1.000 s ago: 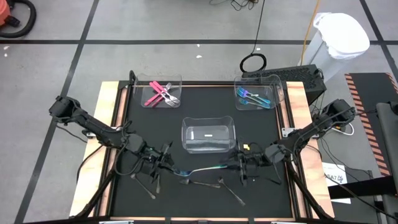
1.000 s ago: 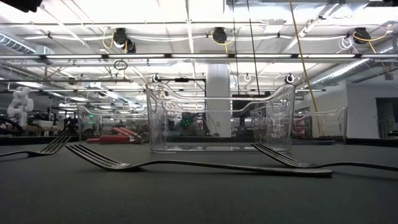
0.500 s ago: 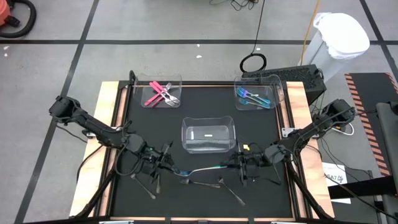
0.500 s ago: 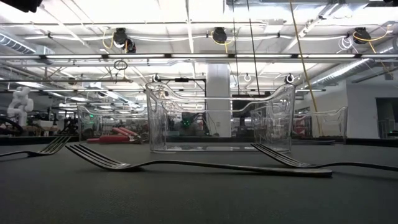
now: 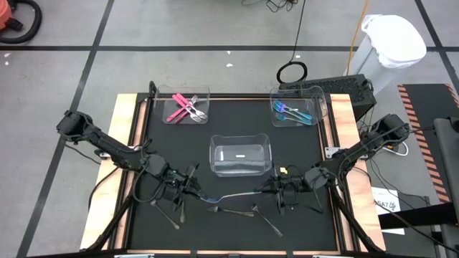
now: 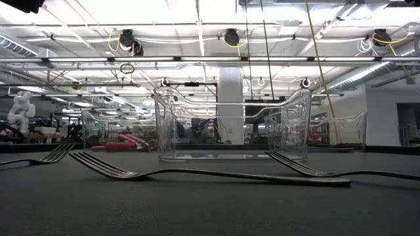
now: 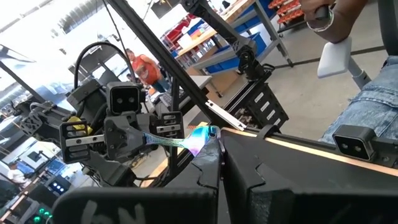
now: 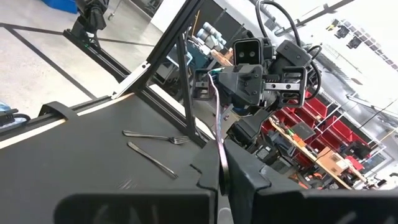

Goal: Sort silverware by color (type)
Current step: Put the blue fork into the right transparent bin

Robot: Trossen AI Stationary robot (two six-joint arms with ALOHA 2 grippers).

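Left of the high view's centre, the left gripper (image 5: 192, 188) is clamped on one end of an iridescent fork (image 5: 228, 195), holding it up off the black mat (image 5: 301, 150). The fork's long axis runs nearly level across the lower middle of the frame, left to right, bowing slightly. At its other end, lower right of centre, the right gripper (image 5: 267, 189) is pinched tight on the same fork, so both arms have it at once: this looks like a handover in mid-air, presumably because the blue pieces belong on the right arm's side. In the left wrist view the rainbow end (image 7: 200, 138) pokes out just beyond the closed fingers, pointing at the opposite arm.

Below it, lower middle, plain grey forks (image 5: 231, 211) lie loose on the mat at mixed angles. Upper left, the pink pieces (image 5: 183, 109) sit in a clear bin (image 5: 202, 92); upper right, the blue ones (image 5: 290, 112) in another bin (image 5: 315, 93). The centre bin (image 5: 241, 140) looks ready for the grey ones.
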